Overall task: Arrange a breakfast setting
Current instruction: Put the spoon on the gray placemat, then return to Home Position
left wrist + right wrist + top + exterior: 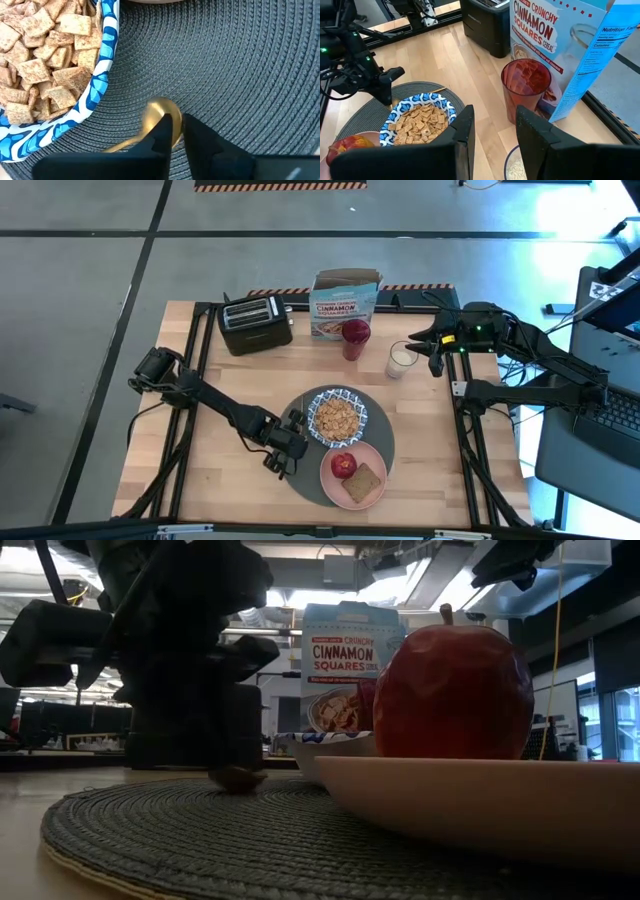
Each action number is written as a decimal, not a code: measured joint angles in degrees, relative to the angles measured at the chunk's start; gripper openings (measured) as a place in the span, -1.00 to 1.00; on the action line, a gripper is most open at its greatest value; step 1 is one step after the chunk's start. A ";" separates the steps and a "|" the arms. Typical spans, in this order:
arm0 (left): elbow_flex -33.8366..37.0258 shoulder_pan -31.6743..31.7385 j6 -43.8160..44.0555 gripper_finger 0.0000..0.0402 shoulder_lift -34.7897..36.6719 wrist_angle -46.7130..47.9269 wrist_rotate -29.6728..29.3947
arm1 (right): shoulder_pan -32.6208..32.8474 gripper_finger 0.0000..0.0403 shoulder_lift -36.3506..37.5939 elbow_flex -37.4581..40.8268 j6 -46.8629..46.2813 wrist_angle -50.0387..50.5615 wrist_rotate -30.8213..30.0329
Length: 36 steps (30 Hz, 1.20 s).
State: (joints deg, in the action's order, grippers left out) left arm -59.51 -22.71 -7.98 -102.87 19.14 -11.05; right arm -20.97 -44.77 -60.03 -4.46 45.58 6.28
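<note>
Left gripper (177, 137) is placing the gold spoon (157, 120) on the mat (240, 75) beside the bowl (102, 75), fingers seemingly nearly closed around it | release only once the spoon is lying flat | right gripper (492, 132) is waiting partly open above the milk glass (401, 360).

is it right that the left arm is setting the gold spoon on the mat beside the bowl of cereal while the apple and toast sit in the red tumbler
Not quite. The apple and toast sit on the pink plate, not in the red tumbler, as the high view shows. The rest holds: the left gripper has the gold spoon on the mat beside the cereal bowl.
</note>
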 joint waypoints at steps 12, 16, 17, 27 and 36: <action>0.00 0.10 0.39 -0.41 0.09 0.76 -0.37 | -0.02 -0.53 0.00 0.00 -0.13 0.00 0.38; -1.35 0.04 1.43 -0.40 1.26 4.68 -0.83 | -0.02 -0.53 0.01 0.00 -0.22 -0.02 0.73; -2.02 0.03 1.96 -0.40 1.96 6.28 -1.39 | -0.02 -0.53 0.00 0.00 -0.22 -0.02 0.86; -15.47 6.18 10.47 -0.42 16.85 15.53 -3.83 | -0.07 -0.53 0.00 0.00 1.27 -8.93 7.01; -30.80 17.29 16.69 -0.42 25.25 7.10 -11.05 | -0.02 -0.53 0.02 -0.04 15.17 -39.29 20.90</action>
State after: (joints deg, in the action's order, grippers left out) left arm -90.31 -5.42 8.71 -77.62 26.23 -22.10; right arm -20.99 -44.75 -60.07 10.71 6.29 27.19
